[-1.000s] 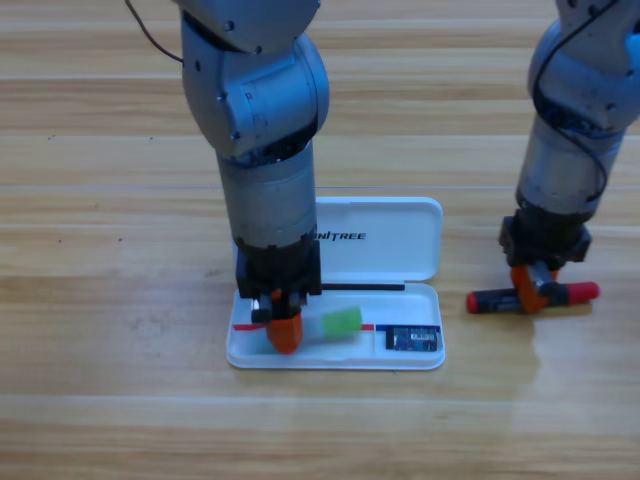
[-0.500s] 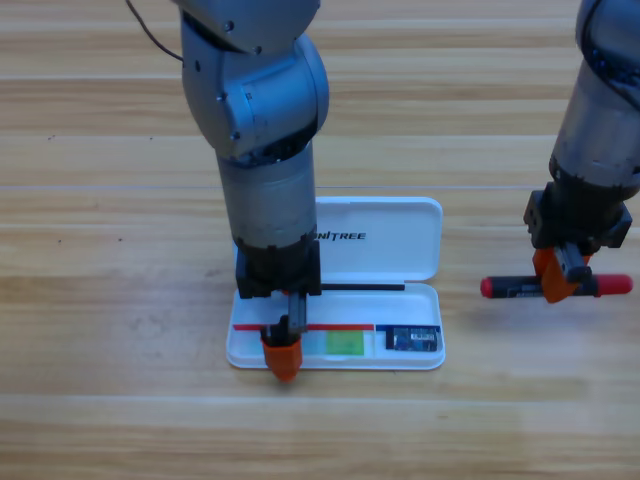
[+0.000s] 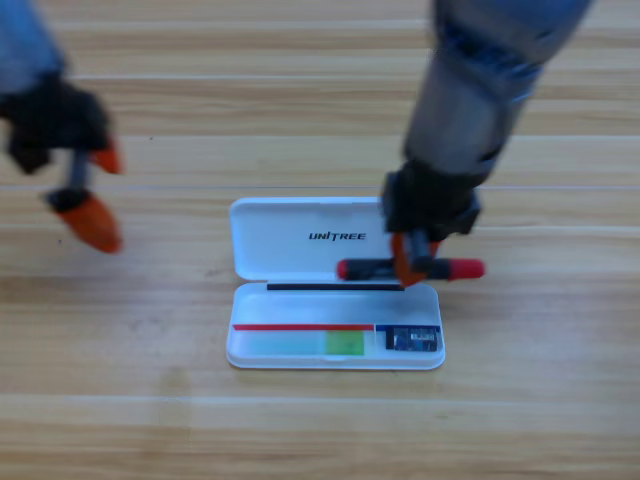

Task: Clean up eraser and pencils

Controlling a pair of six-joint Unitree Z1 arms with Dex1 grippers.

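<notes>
The white case lies open at the table's middle. In its tray the pale green pencil lies flat, bright green end to the right. The small black eraser sits in the tray's right compartment. My right gripper is shut on the red-ended pencil, holding it level just above the lid's lower right edge. My left gripper hangs open over bare table far to the left of the case, with nothing in it.
The right arm comes down from the top edge over the case's right half. Bare wooden table surrounds the case on all sides.
The left gripper let go of the green pencil in the tray and drew back up and to the left. The right gripper carried the red-ended pencil left, over the case.
</notes>
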